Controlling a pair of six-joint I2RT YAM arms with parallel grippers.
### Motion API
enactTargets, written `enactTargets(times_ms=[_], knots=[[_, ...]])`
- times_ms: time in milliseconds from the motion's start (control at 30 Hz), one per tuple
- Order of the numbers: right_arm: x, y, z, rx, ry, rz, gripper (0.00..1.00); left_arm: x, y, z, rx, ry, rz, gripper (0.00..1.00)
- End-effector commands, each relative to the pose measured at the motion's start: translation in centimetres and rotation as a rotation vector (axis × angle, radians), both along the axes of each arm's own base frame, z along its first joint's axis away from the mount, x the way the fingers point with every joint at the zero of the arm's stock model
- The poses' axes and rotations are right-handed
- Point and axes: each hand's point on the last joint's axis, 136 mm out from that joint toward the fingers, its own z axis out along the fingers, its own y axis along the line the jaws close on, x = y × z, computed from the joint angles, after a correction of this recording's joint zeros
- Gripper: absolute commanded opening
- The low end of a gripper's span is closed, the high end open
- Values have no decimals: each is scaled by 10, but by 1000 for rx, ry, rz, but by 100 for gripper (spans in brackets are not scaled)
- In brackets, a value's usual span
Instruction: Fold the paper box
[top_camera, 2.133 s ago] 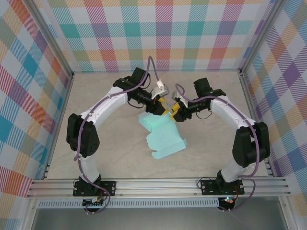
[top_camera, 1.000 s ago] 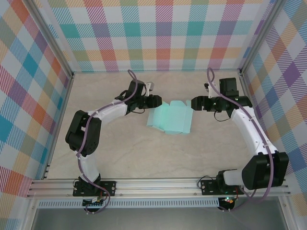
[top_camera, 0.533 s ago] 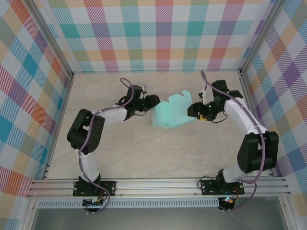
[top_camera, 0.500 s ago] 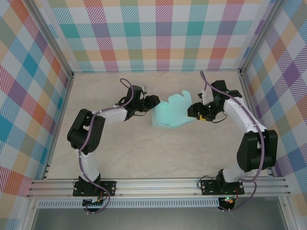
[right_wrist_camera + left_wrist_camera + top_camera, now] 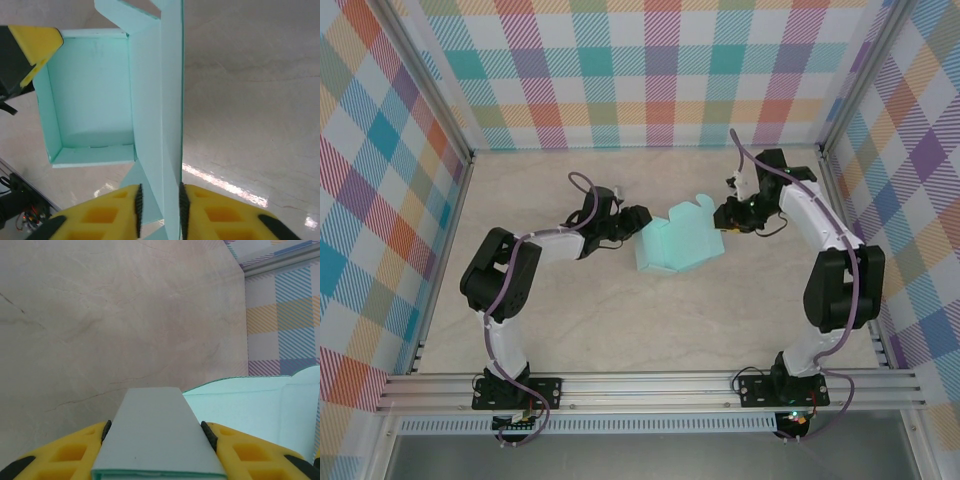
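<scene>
Paper box (image 5: 680, 245) is pale mint card, partly folded, flaps upright.

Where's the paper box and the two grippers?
paper box (image 5: 678, 243), top view, middle of its mint panel.
left gripper (image 5: 156, 432), left wrist view, between its fingertips.
right gripper (image 5: 160, 200), right wrist view, between its fingertips.

Clamped: left claw (image 5: 156, 440); still closing: right claw (image 5: 159, 200).

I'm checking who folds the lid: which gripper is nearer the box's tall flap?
Right. The right gripper is closing on the tall flap itself; the left gripper holds the opposite side of the box, away from that flap.
</scene>
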Motion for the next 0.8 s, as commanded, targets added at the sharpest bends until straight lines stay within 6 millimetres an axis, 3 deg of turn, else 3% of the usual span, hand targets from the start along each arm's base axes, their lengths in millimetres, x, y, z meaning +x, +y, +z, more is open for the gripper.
enactTargets(times_ms=[0,200,267,400,467,567,600,633,667,767], knots=[[-2,4,0,-15,10,56,19,6,0,7,-29,-50,19,42],[5,4,-3,-68,-5,96,12,5,0,7,-51,-61,36,46],[6,3,-4,-93,-10,110,9,5,0,10,-58,-67,35,56],[13,-1,-2,-135,-48,151,3,3,0,28,-109,-131,17,64],[16,-3,0,-148,-55,155,4,1,4,31,-101,-147,15,61],[17,-4,3,-152,-52,157,15,0,10,21,-70,-115,23,60],[18,-9,1,-178,-47,141,26,-1,10,17,-67,-105,19,60],[22,-19,-1,-222,-46,100,44,-1,10,14,-70,-96,18,59],[25,-27,-2,-240,-46,72,53,-2,10,12,-70,-87,20,59],[27,-32,-3,-158,-7,-3,65,-3,11,4,-57,-68,24,56]])
